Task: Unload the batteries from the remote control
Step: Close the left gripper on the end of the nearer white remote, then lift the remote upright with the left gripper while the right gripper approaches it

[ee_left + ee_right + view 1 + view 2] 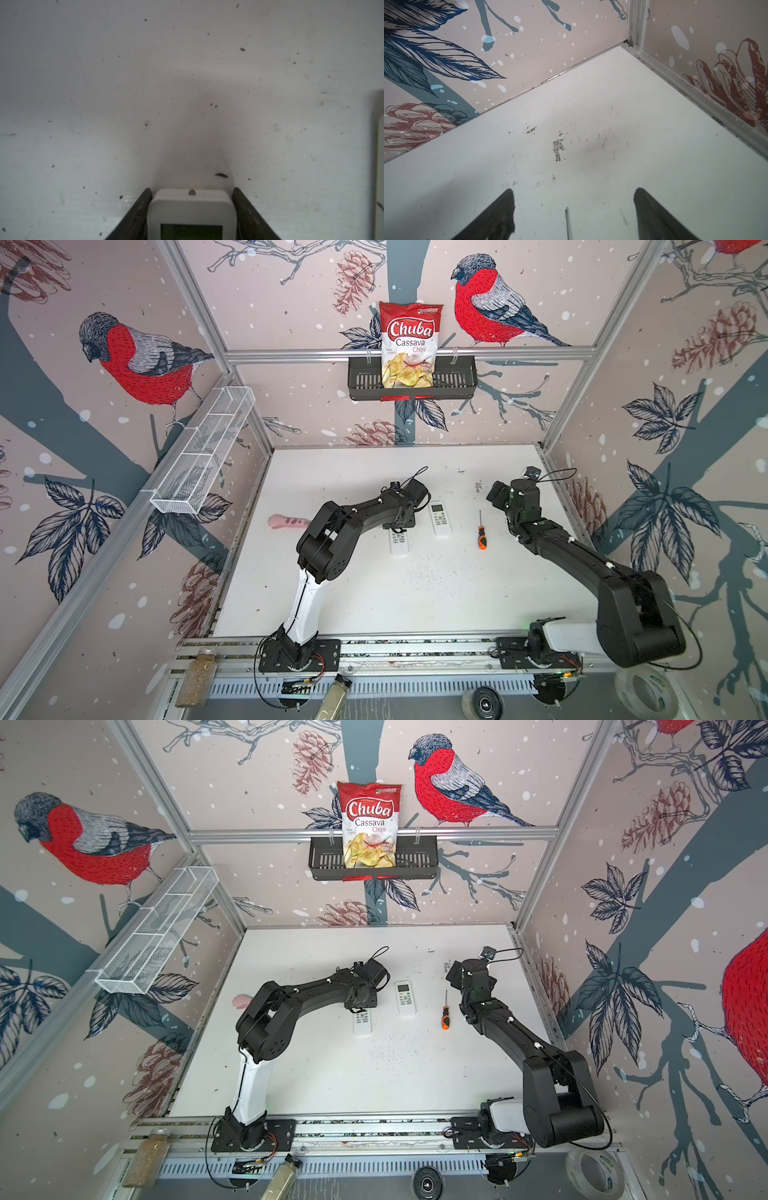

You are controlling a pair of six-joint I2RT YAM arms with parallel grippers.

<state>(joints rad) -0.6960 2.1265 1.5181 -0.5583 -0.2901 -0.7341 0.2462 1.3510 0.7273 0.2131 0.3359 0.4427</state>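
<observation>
Batteries not visible; likely inside remotes, both lying face up, so covers judged underneath. Left gripper [191, 188] clamped across display end of remote [191, 209] near table [415, 597] centre, probably to lift and flip it. Second remote [440, 518] at 2 o'clock from it, untouched. Screwdriver [481, 533] at 3 o'clock. Right gripper [574, 193] jaws apart, empty, hovering over screwdriver tip, likely ready to assist.

An orange-and-black-handled screwdriver [481, 531] lies flat on the white, speckled tabletop [415, 593]. A red-and-white Chuba cassava chips bag [409, 344] stands in a black slotted basket [455, 381] hung on the back rail. A white wire-mesh tray [203, 452] hangs on the left wall.
</observation>
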